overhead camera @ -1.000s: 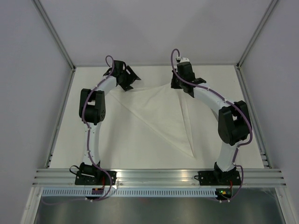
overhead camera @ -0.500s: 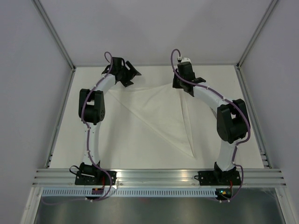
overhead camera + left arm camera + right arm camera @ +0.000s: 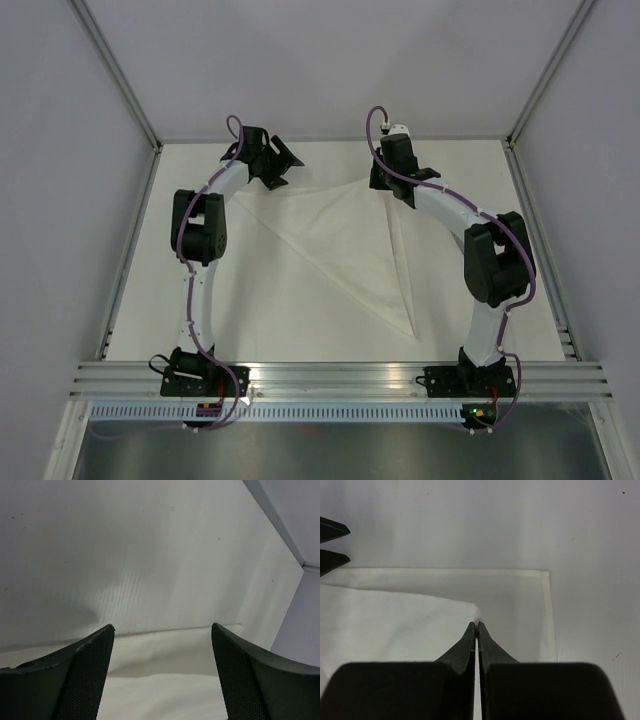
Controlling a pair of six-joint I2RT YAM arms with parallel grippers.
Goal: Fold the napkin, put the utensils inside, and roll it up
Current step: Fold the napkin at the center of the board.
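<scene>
My right pincer, closed, seemingly pinches the napkin mid-fold; my left pincer gapes empty; utensils unseen, rolling remains.

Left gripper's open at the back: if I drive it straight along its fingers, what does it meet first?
Probably the far hem of the napkin, lying between the open fingers of the left gripper, or the bare table just past it. Nothing else shows in that line; depth is unclear.

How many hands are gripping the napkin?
1. The right hand is shut on the napkin at its folded-over far corner. The left hand hangs open above the far edge, holding nothing.
</scene>
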